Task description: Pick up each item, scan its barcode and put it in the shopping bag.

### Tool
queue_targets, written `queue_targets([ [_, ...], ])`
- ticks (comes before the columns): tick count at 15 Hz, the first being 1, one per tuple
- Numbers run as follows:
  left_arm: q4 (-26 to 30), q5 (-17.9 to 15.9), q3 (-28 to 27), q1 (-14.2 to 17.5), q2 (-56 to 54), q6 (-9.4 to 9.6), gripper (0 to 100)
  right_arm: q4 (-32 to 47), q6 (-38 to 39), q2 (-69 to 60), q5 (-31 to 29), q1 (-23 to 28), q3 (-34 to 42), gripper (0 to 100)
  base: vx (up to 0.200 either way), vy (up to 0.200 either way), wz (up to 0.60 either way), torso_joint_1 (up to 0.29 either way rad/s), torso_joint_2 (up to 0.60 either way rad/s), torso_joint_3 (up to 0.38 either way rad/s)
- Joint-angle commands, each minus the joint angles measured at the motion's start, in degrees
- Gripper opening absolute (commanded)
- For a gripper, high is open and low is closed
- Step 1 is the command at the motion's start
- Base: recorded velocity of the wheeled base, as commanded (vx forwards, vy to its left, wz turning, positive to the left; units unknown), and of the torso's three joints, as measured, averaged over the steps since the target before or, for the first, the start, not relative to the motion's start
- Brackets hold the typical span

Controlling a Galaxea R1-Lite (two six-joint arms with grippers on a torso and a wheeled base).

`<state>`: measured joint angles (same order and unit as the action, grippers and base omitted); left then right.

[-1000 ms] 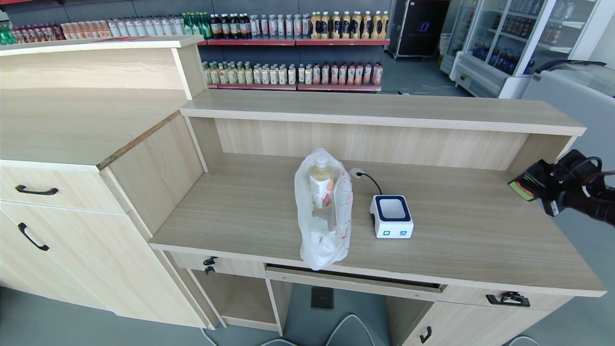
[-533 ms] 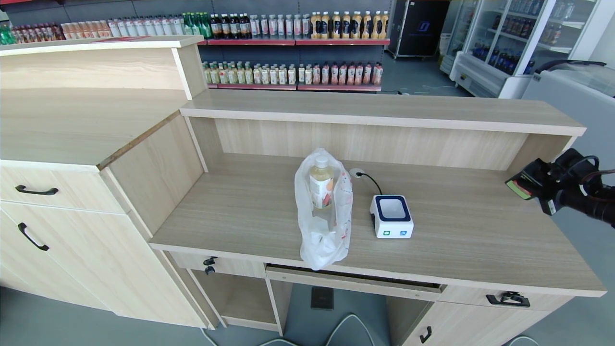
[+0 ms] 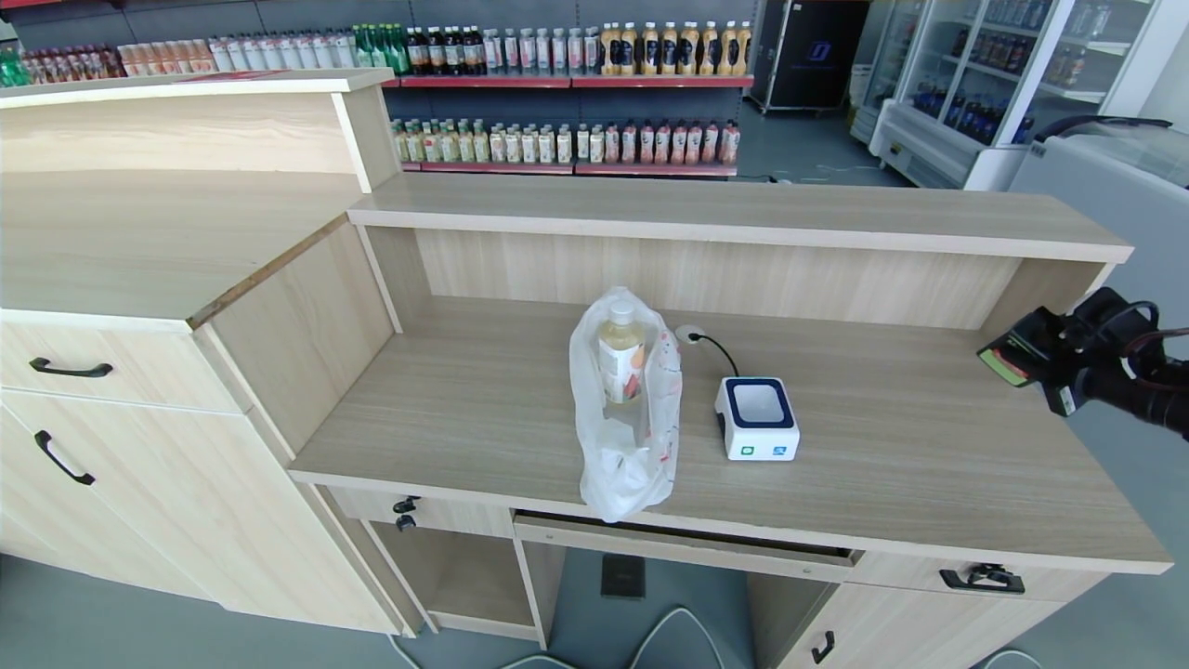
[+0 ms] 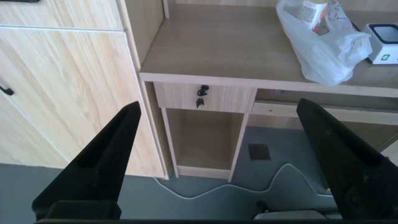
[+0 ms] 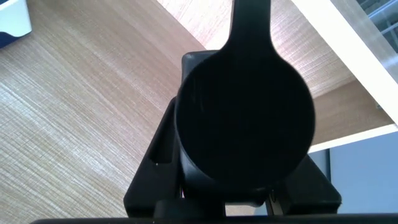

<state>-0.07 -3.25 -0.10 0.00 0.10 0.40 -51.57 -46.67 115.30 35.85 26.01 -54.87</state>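
Pale wood-grain counter (image 3: pixel 929 446) in the head view carries a translucent white plastic shopping bag (image 3: pixel 624 437) near its front edge. A pale yellow drink bottle with a white cap (image 3: pixel 620 358) stands upright inside, its label print too small to read. Just beside the bag is a white box scanner with a dark blue window (image 3: pixel 756 418). Bare wood runs on to my right claw (image 3: pixel 1026 358), above the counter's right end.

Left wrist: my left claw (image 4: pixel 219 109) gapes wide, holding nothing, over grey floor before the counter.

Right wrist: a black round shape (image 5: pixel 244 118) blocks the sight; whether that claw is clenched, I cannot tell.
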Motion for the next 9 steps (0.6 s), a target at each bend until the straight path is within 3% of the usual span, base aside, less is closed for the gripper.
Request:
queue_targets([
  [1,-0.01,0.00,0.01,0.00,-0.01,-0.05,100,-0.03,0.00,0.10,0.01,0.00,0.03,0,0.000,0.000,0.00,0.000,0.00,0.000],
  [9,-0.01,0.00,0.01,0.00,-0.01,0.04,100,-0.11,-0.09,0.10,0.01,0.00,0.11,0,0.000,0.000,0.00,0.000,0.00,0.000],
])
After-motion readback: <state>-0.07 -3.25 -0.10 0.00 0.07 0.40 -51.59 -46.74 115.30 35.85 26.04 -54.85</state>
